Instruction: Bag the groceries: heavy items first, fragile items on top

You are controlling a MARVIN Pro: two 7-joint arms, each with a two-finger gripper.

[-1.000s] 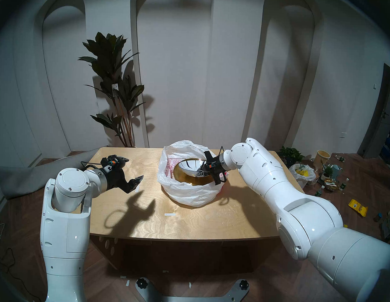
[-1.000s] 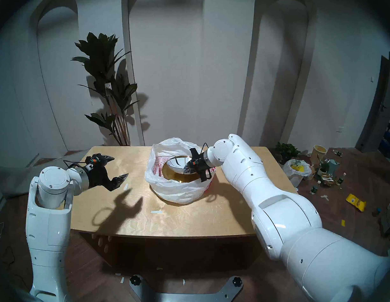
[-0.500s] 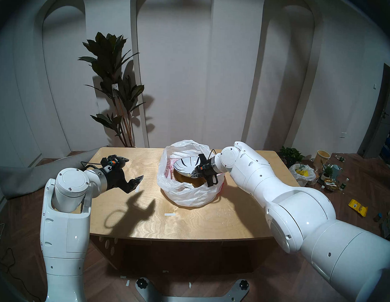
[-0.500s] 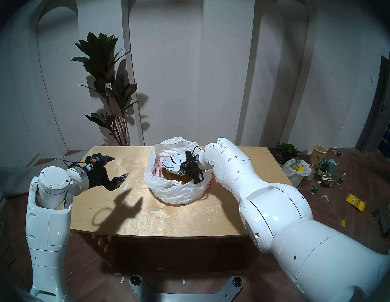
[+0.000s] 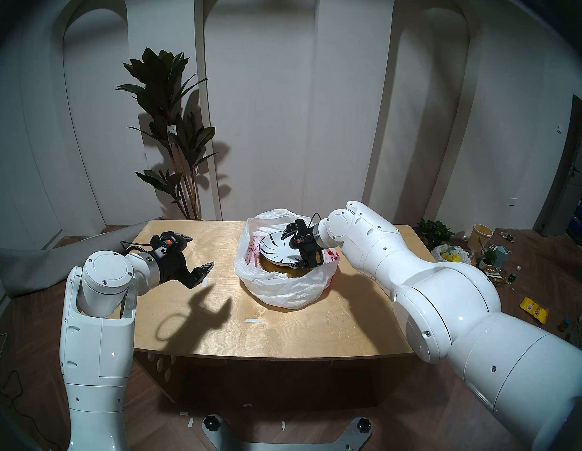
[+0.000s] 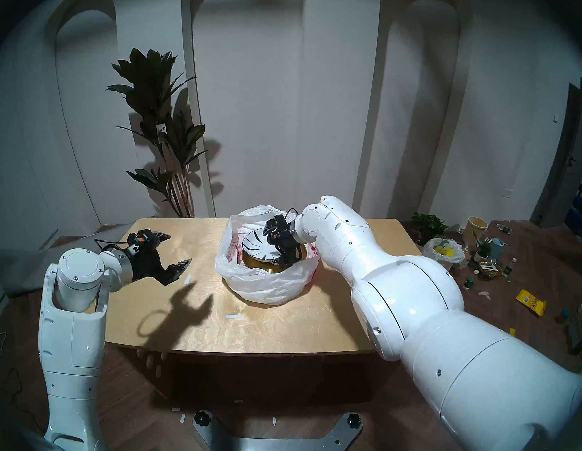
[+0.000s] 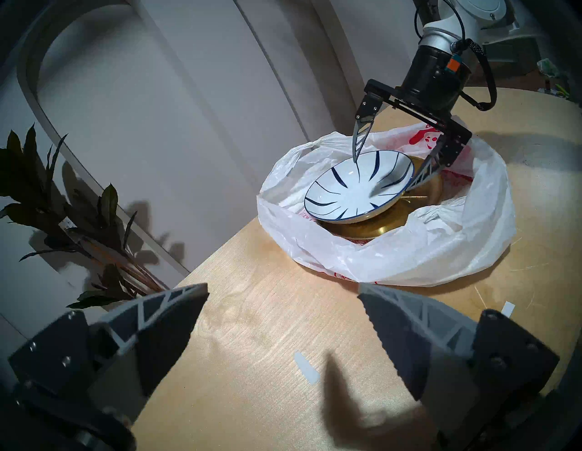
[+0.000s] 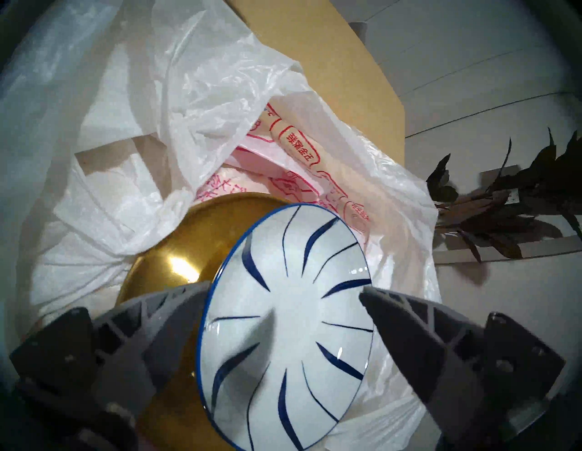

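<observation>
The white plastic bag [image 5: 280, 292] with red print lies open on the table's far middle. The gold metal tray [image 5: 268, 266] lies flat inside it. The white plate with dark stripes [image 5: 275, 249] rests tilted on the tray. My right gripper [image 5: 292, 250] is open over the bag, one finger above the plate's face and the other below its right rim. The right wrist view shows the plate [image 8: 283, 315] between the spread fingers, above the tray [image 8: 163, 264]. My left gripper [image 5: 201, 251] is open and empty above the table, left of the bag.
The wooden table [image 5: 279, 332] has small white tape strips [image 5: 253, 320] on it. A tall potted plant [image 5: 174, 133] stands behind the table's far left. Floor clutter at the right includes a smaller sack [image 5: 453, 259], pots and bottles.
My right gripper carried the striped plate slightly left inside the bag over the gold tray, then opened its jaws. The left arm has not moved.
</observation>
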